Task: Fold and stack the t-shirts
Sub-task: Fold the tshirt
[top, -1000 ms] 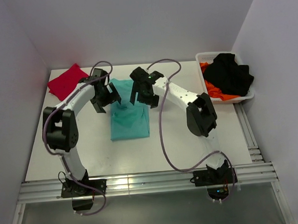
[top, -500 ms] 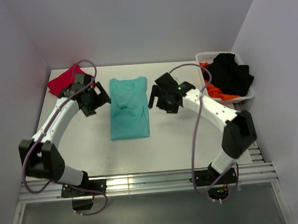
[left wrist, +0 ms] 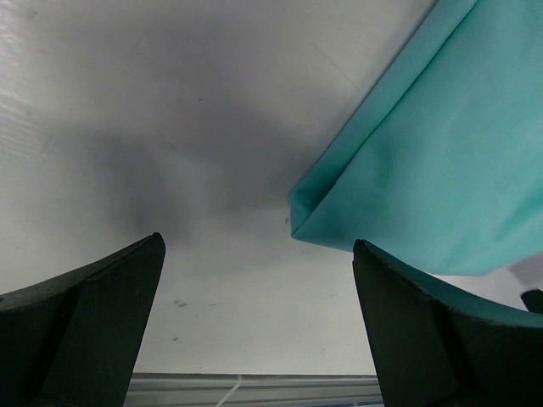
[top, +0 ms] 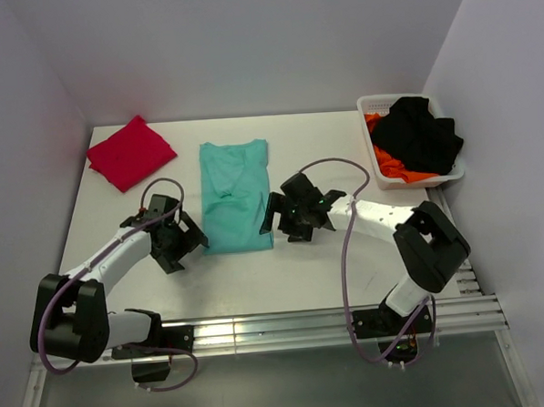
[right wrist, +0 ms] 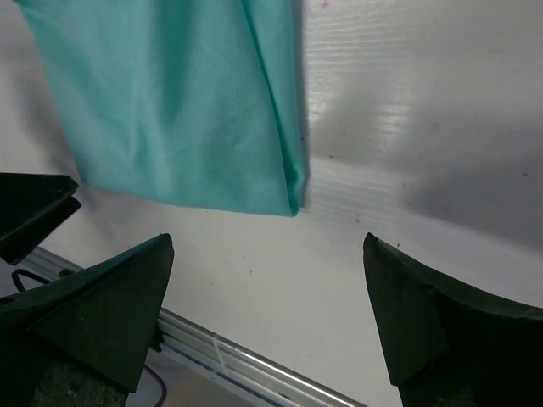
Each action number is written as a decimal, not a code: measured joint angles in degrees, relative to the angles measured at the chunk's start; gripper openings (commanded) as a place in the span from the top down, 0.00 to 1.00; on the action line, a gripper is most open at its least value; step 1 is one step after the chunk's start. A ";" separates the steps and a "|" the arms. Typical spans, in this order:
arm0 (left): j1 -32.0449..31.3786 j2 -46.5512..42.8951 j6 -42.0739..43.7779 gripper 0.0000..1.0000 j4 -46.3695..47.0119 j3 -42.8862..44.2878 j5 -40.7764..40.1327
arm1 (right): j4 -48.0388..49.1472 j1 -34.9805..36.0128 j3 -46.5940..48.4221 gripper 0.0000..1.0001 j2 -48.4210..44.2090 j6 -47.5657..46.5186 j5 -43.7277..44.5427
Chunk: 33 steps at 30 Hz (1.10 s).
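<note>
Empty and wide open, left pincer and right pincer flank the 6 o'clock corners of the teal t-shirt, likely to fold it.

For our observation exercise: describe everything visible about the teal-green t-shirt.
The teal-green t-shirt is plain soft cloth, folded into a long rectangle, collar end farthest away, slightly wrinkled in the middle. It lies flat on the white table. The open left end effector and right end effector flank its near corners, gripping nothing.

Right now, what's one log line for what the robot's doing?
left gripper: open, at teal t-shirt near-left corner | right gripper: open, at near-right corner | teal t-shirt: folded lengthwise, flat, unheld | red t-shirt: folded, far-left
</note>
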 measured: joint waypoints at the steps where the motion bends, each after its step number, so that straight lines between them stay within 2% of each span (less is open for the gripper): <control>1: -0.31 0.00 -0.55 0.01 0.76 -0.50 0.04 | 1.33 0.00 -0.24 0.00 0.76 0.26 -0.57; 9: -1.90 1.99 -4.52 0.01 7.69 -1.29 -0.09 | 8.31 0.02 -0.33 0.00 7.30 1.51 -2.97; 11: -2.73 3.61 -5.66 0.01 8.85 -1.27 -0.13 | 9.05 0.02 -0.33 0.03 7.41 1.55 -2.95; 12: -3.17 4.02 -6.05 0.04 9.29 -1.03 0.07 | 9.35 0.02 -0.35 0.09 7.52 1.60 -2.95; 16: -4.52 4.98 -7.69 0.08 12.07 -0.96 0.44 | 11.32 0.02 -0.79 0.20 8.35 2.21 -3.37; 19: -4.90 5.86 -8.61 0.12 13.33 -0.68 0.76 | 12.11 0.04 -0.87 0.34 9.09 2.38 -3.54; 20: -5.01 6.27 -8.81 0.13 13.79 -0.57 0.90 | 12.37 0.04 -0.87 0.46 9.44 2.62 -3.69; 22: -5.16 6.97 -9.03 0.16 14.53 -0.26 1.20 | 12.68 0.11 -0.87 0.55 9.92 2.60 -3.72; 23: -5.27 7.32 -9.14 0.16 14.80 -0.09 1.27 | 12.70 0.11 -0.87 0.66 10.19 2.73 -3.69; 25: -5.40 7.78 -9.35 0.20 15.08 0.22 1.40 | 12.70 0.15 -0.87 0.77 10.73 2.78 -3.65; 26: -5.46 8.04 -9.42 0.23 15.23 0.33 1.40 | 12.66 0.15 -0.87 0.78 10.91 2.73 -3.65; 28: -5.64 8.44 -9.60 0.42 15.47 0.52 1.36 | 12.52 0.15 -0.87 0.84 11.02 2.73 -3.56; 29: -5.75 8.76 -9.66 0.75 15.43 0.52 1.18 | 12.48 0.15 -0.87 0.91 11.02 2.64 -3.54; 30: -5.79 9.20 -9.97 0.84 15.37 0.50 1.05 | 12.48 0.15 -0.87 0.92 11.02 2.58 -3.54; 31: -5.86 9.60 -9.62 0.87 15.32 0.50 0.76 | 12.37 0.15 -0.87 0.92 11.02 2.54 -3.54; 32: -5.95 9.99 -9.46 0.91 15.21 0.50 0.68 | 12.28 0.15 -0.87 0.98 11.02 2.54 -3.54; 33: -5.99 10.36 -9.49 0.94 15.21 0.50 0.68 | 12.24 0.17 -0.87 1.00 11.02 2.43 -3.54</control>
